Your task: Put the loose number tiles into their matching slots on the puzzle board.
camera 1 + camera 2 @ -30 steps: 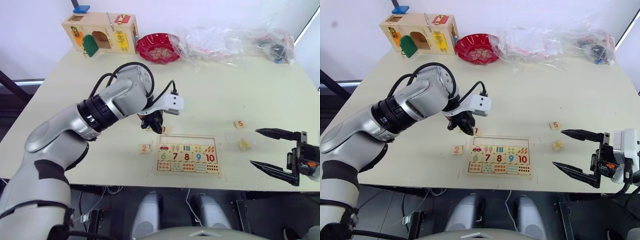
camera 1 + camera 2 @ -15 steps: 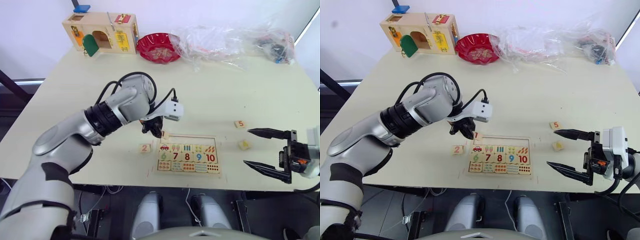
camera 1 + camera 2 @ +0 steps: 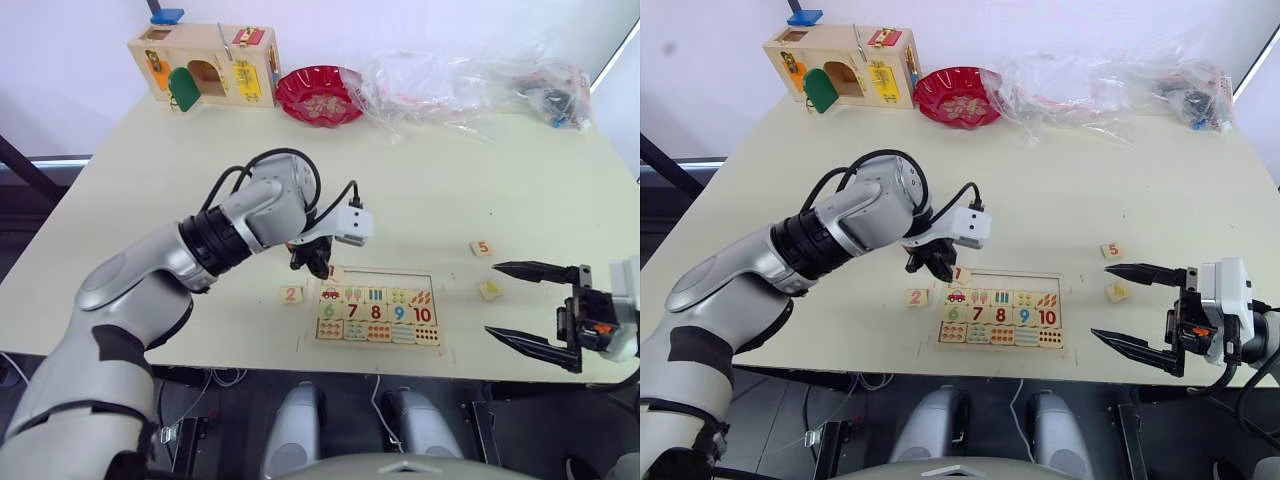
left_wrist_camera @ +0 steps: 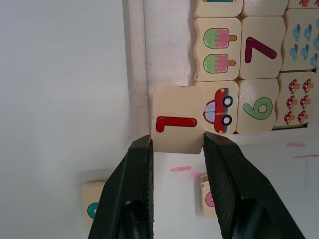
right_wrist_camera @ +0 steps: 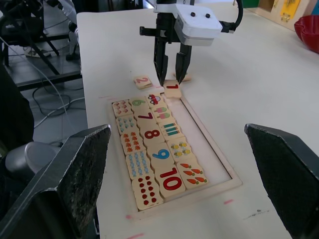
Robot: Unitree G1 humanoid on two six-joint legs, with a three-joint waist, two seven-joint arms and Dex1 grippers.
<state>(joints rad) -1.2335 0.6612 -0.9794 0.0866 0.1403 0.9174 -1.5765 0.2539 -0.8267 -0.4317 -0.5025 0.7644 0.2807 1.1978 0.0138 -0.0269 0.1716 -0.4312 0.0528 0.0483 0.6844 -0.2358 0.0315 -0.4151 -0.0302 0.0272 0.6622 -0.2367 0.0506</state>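
- The left gripper [image 4: 175, 149] clamps a small square wooden tile marked with a red 1 [image 4: 177, 125] between its two black ribbed fingers [image 4: 138, 174], gripping the tile by its opposite edges.
- The number 1 tile hangs tilted over the far-left corner of the puzzle board [image 3: 377, 308], overlapping the board's raised rim and the tile with a red car [image 4: 222, 107].
- The puzzle board is a flat rectangular tray of pale smooth wood; its top row, the matching slots [image 3: 385, 279], is a bare shallow recessed strip.
- Below that strip lie rows of rounded-corner squares: little pictures, then coloured numbers 6 to 10, then dot patterns.
- A loose tile with a 2 [image 3: 290, 294] lies flat on the table [image 3: 420, 190] just left of the board.
- The right gripper [image 3: 540, 309] hovers over the table's front right edge with its two pointed black fingers spread wide, holding nothing.
- Two more loose tiles lie near it, right of the board: one with an orange 5 [image 3: 481, 248] and a yellowish one [image 3: 489, 289] whose mark I cannot read.
- At the far side stand a wooden box with coloured doors [image 3: 205, 65], a glossy red scalloped bowl [image 3: 320, 95] and crumpled clear plastic bags [image 3: 470, 85].
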